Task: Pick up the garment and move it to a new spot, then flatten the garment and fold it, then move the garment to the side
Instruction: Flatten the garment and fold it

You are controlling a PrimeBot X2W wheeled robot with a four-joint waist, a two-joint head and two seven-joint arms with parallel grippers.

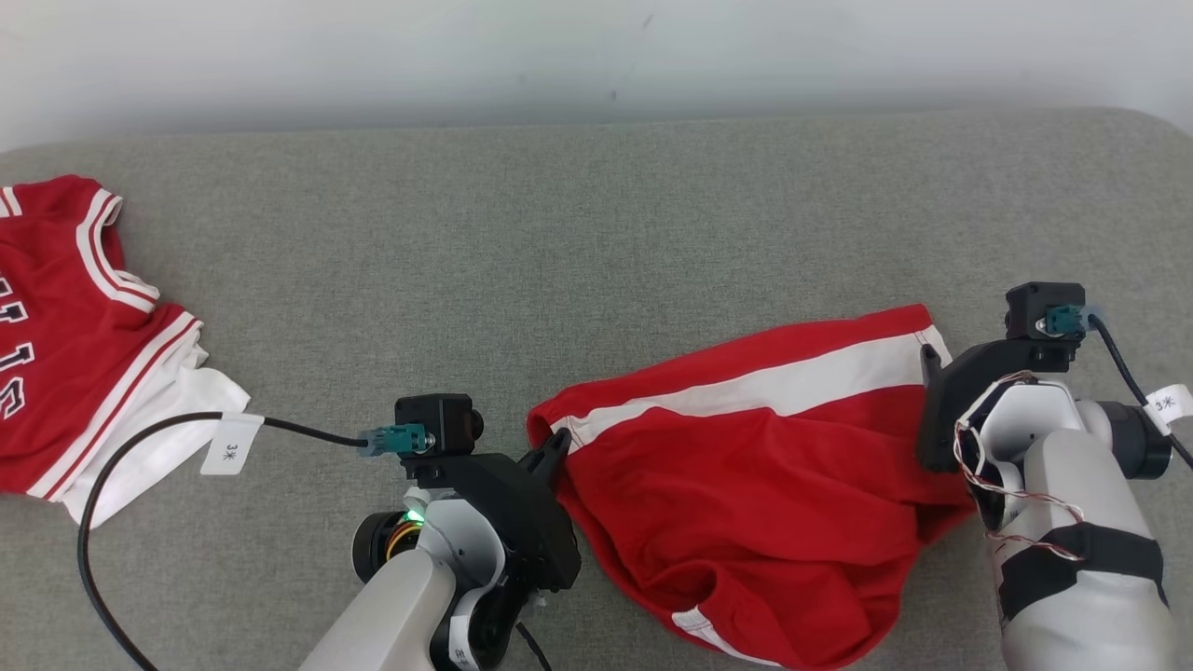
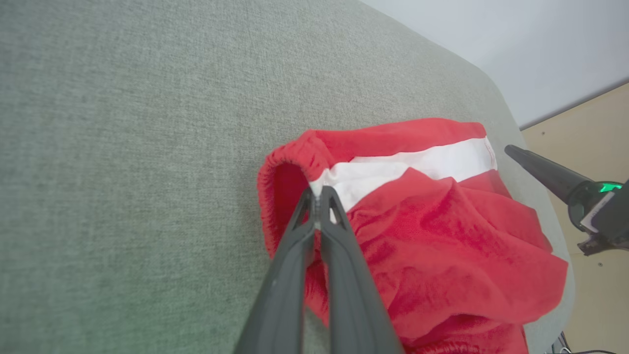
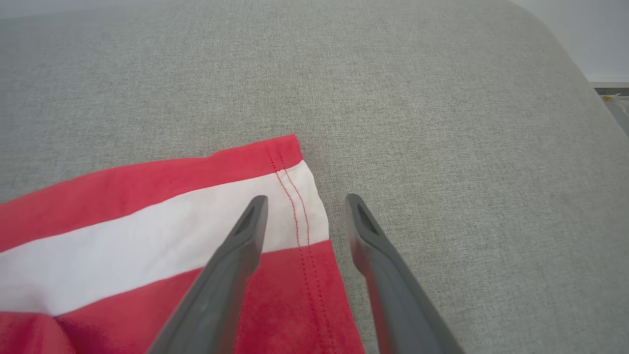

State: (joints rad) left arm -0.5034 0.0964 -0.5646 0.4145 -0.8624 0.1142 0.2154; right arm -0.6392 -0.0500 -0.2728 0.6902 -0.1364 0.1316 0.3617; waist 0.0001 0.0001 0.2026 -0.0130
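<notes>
The garment [image 1: 746, 466] is a pair of red shorts with a white side stripe, lying crumpled on the grey padded surface [image 1: 559, 233] right of centre. My left gripper [image 1: 559, 445] is at its left end, shut on the gathered waistband where the white stripe starts [image 2: 318, 194]. My right gripper [image 1: 930, 362] is at the garment's far right corner. In the right wrist view it is open [image 3: 307, 201], one finger over the white stripe [image 3: 147, 231] and the other over bare grey fabric, straddling the stitched hem. The left wrist view shows the bunched garment [image 2: 442, 236] and a right finger [image 2: 540, 169] beyond it.
A red jersey with white trim and lettering [image 1: 75, 345] lies at the far left, partly out of frame. A black cable with a white tag [image 1: 231, 444] loops from the left wrist camera. A pale wall runs behind the surface, whose rounded right edge [image 2: 521, 132] is close to the right arm.
</notes>
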